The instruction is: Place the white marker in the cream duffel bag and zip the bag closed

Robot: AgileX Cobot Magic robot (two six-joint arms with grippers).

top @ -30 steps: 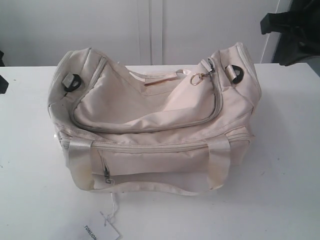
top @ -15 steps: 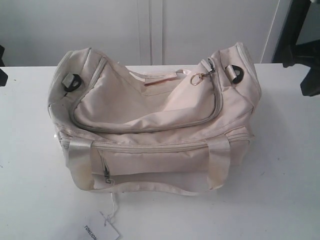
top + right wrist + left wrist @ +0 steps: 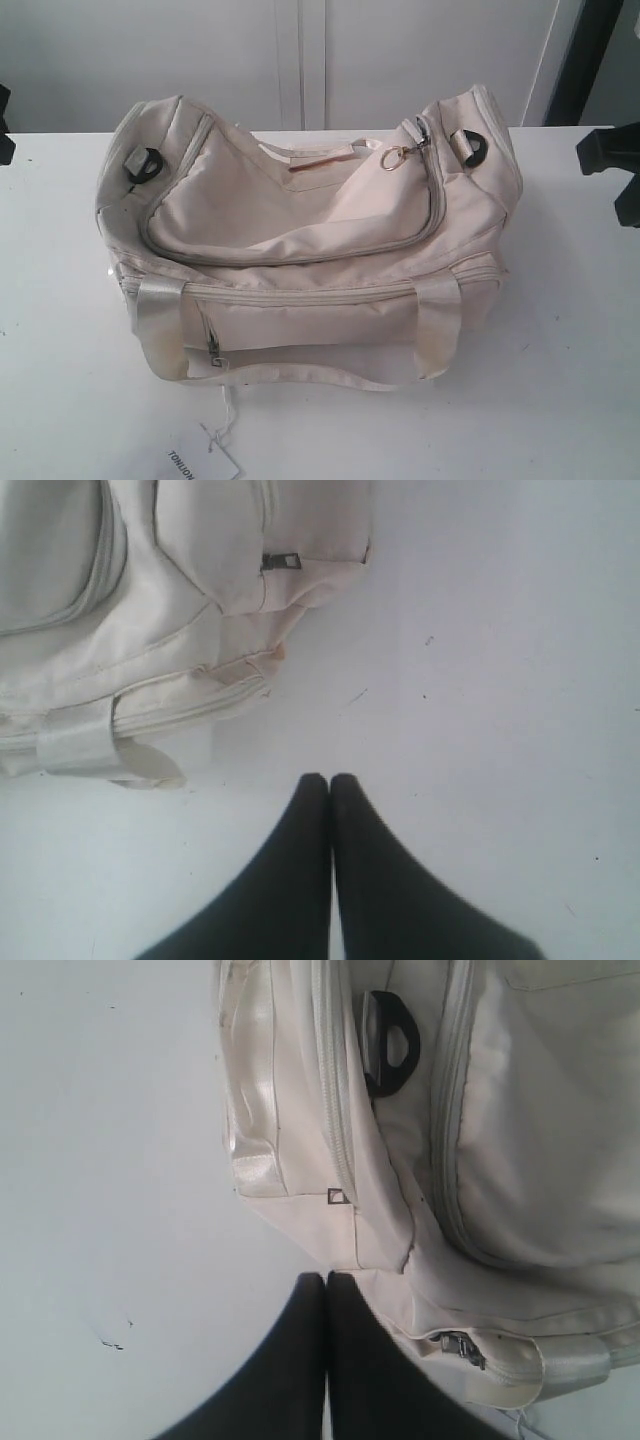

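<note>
Your left gripper [image 3: 327, 1278] shows as two plain matte black fingers [image 3: 290, 1360], broad at the base and tapering to rounded tips. Your right gripper [image 3: 330, 778] looks just the same. In the exterior view your right arm [image 3: 612, 160] is a blocky black shape.

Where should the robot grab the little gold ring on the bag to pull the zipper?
Pinch the gold ring across its thin rim, coming down from above at the right end of the cream duffel bag. It sits on top of the fabric beside the black D-ring, so nothing seems to block it there.
</note>
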